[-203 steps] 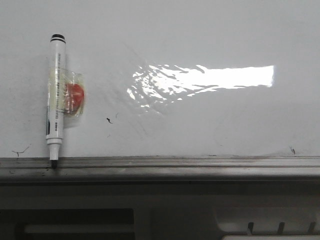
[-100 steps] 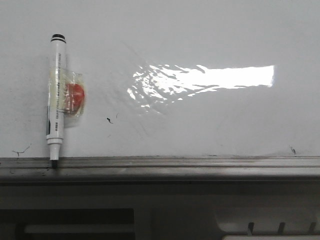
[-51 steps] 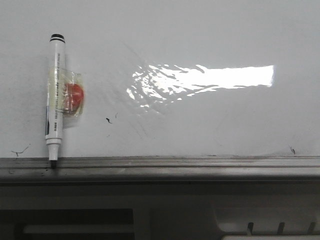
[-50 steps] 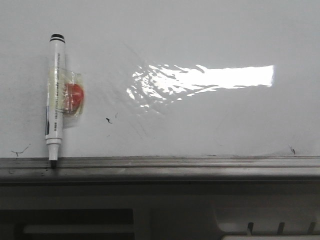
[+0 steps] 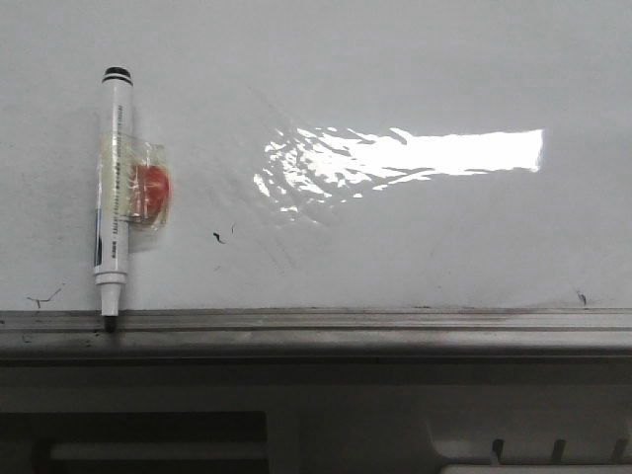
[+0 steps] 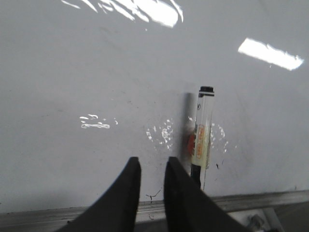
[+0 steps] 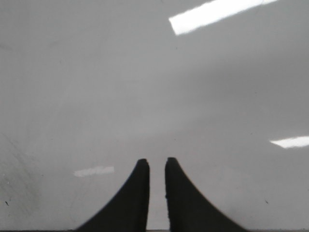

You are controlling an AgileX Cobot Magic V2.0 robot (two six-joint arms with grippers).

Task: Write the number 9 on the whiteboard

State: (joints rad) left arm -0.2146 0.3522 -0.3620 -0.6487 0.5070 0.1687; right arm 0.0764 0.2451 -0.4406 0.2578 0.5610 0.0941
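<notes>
The whiteboard is filling the front view, glossy and grey-white, with a bright glare patch across its middle and only stray black specks on it — no number 9 is showing anywhere yet. The marker is hanging upright against the board, well to the left of the glare, uncapped tip pointing down and touching the grey tray edge, held there by clear tape over a small red magnet. It is looking light, stiff and smooth-barrelled, so I would judge it slippery under hard fingers; the bare upper barrel above the tape, or the stretch just below it, is looking like the best place to take hold, and the tape and magnet should let go with a modest pull. In the left wrist view the left gripper is hovering in front of the board with its two dark fingers nearly together and nothing between them; the marker is sitting just beside it, not touching. The right gripper is facing bare board, fingers likewise almost closed and holding nothing — with no marker in its view.
</notes>
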